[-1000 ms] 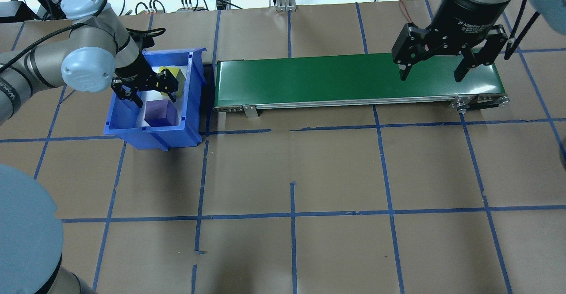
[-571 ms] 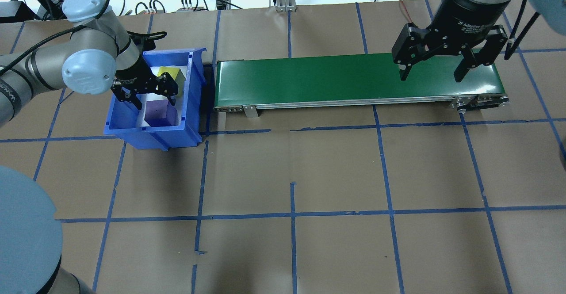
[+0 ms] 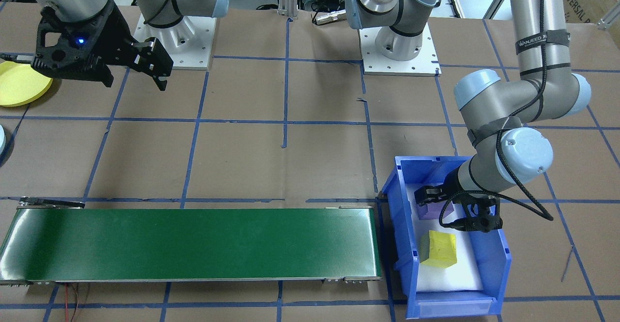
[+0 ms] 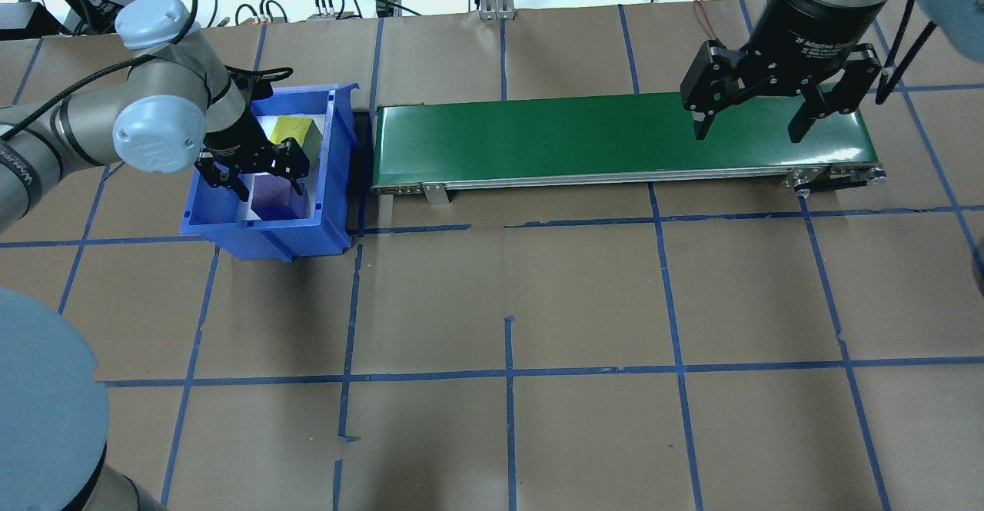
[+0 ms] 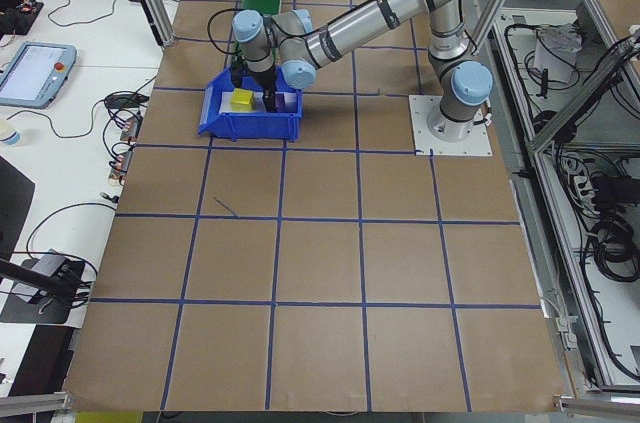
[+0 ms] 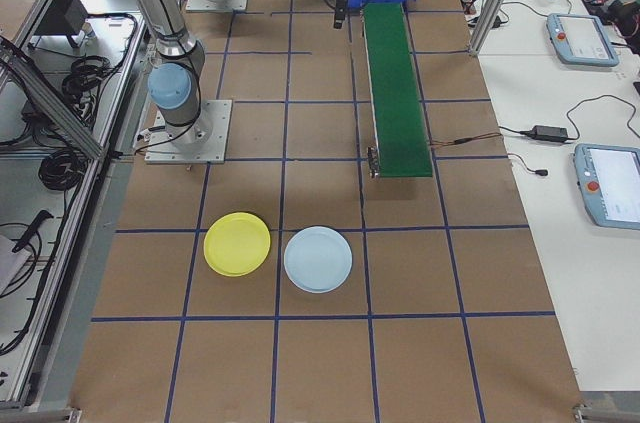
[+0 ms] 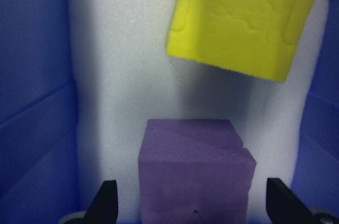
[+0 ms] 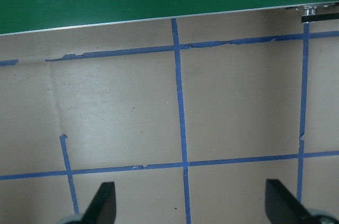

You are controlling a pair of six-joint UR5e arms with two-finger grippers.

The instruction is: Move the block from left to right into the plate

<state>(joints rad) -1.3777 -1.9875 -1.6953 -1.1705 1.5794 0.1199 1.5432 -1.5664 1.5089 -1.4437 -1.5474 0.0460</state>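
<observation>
A purple block (image 7: 195, 171) and a yellow block (image 7: 243, 17) lie on white foam in a blue bin (image 4: 261, 230). My left gripper (image 4: 257, 177) is open inside the bin. Its fingers stand on either side of the purple block (image 4: 273, 197) with gaps to both. The yellow block (image 4: 290, 128) sits just beyond it, untouched. My right gripper (image 4: 749, 131) hangs open and empty above the right end of the green conveyor belt (image 4: 576, 138). The yellow plate (image 6: 237, 244) lies on the table beyond the belt's right end, also at the frame edge in the front view (image 3: 19, 84).
A light blue plate (image 6: 318, 259) lies next to the yellow one. The bin's walls (image 3: 503, 259) close in on both sides of the left gripper (image 3: 455, 210). The brown table is marked with blue tape lines. Cables and stands sit at its far edge.
My left gripper has moved a little lower in the bin and now straddles the purple block. The right arm has not moved.
</observation>
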